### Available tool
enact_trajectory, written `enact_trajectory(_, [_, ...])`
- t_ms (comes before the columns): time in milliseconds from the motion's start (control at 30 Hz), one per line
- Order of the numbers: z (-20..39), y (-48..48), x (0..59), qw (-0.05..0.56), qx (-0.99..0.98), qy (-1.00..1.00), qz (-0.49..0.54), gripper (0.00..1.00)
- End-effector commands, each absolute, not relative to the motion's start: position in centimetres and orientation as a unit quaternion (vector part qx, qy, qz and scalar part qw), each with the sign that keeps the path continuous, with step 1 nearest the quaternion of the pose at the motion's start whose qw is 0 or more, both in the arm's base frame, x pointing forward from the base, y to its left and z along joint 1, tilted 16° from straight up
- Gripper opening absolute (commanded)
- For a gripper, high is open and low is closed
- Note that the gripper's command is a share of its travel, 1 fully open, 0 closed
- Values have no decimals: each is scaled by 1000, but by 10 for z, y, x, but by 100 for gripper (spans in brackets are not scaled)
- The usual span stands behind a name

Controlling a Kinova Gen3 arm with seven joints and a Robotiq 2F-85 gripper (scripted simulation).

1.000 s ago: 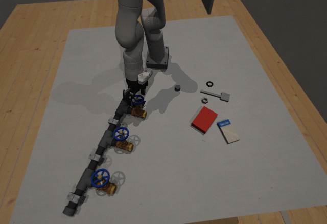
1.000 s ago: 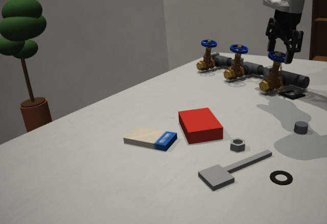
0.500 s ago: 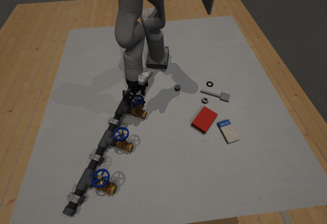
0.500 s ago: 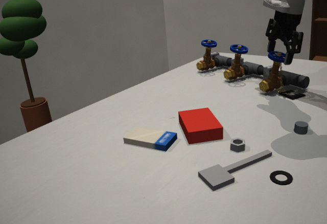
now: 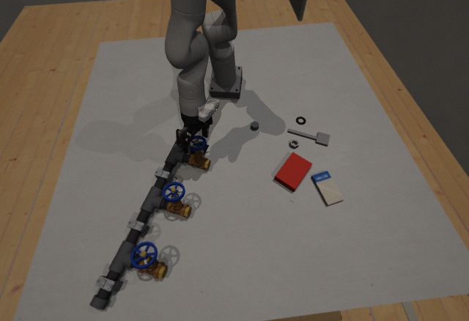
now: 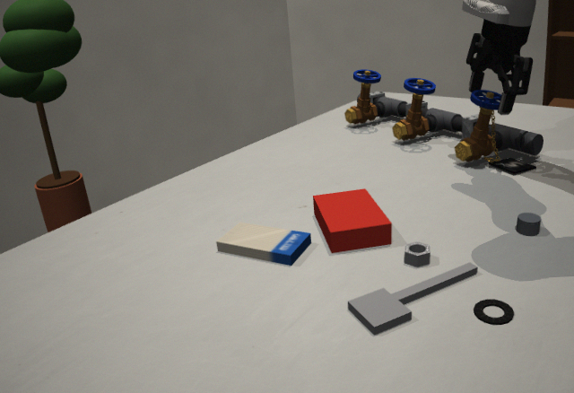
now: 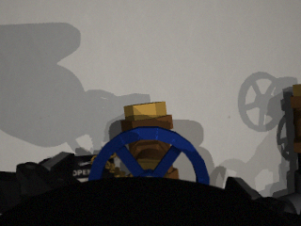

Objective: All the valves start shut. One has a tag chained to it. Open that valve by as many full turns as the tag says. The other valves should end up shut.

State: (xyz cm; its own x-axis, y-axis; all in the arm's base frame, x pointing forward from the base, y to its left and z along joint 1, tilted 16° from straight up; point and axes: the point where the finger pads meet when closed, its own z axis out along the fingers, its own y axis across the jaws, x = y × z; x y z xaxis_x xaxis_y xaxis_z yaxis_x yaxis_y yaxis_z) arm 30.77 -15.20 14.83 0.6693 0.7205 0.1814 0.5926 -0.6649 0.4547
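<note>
A dark pipe [image 5: 146, 211] [image 6: 442, 119] carries three brass valves with blue handwheels. The valve nearest the arm's base [image 5: 197, 143] [image 6: 485, 99] [image 7: 150, 137] has a chain [image 6: 494, 134] down to a black tag [image 6: 512, 164] [image 7: 82, 171] lying on the table; the tag's word "OPEN" shows in the wrist view, but no number can be read. The middle valve [image 5: 173, 193] [image 6: 419, 85] and the far valve [image 5: 143, 253] [image 6: 366, 75] have no tag. My gripper [image 5: 195, 135] [image 6: 489, 95] is open, pointing down, with its fingers on either side of the tagged valve's handwheel.
To the right of the pipe lie a red box [image 5: 293, 171] [image 6: 351, 218], a beige-and-blue box [image 5: 327, 187] [image 6: 264, 242], a hex nut [image 5: 292, 145] [image 6: 416, 253], a black washer [image 5: 300, 117] [image 6: 493, 310], a grey cylinder [image 5: 254, 124] [image 6: 528, 222] and a grey paddle tool [image 5: 310, 135] [image 6: 403, 298].
</note>
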Motion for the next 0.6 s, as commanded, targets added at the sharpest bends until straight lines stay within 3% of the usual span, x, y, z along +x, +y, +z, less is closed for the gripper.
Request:
enact_trajectory(0, [148,-152,308,183,895,366,177,100])
enact_trajectory(333, [148,-152,308,183,895,366,177,100])
enact_trajectory(367, [148,-152,308,183,895,366,177,71])
enact_trajectory(567, [148,-152,308,183,895,366,177,71])
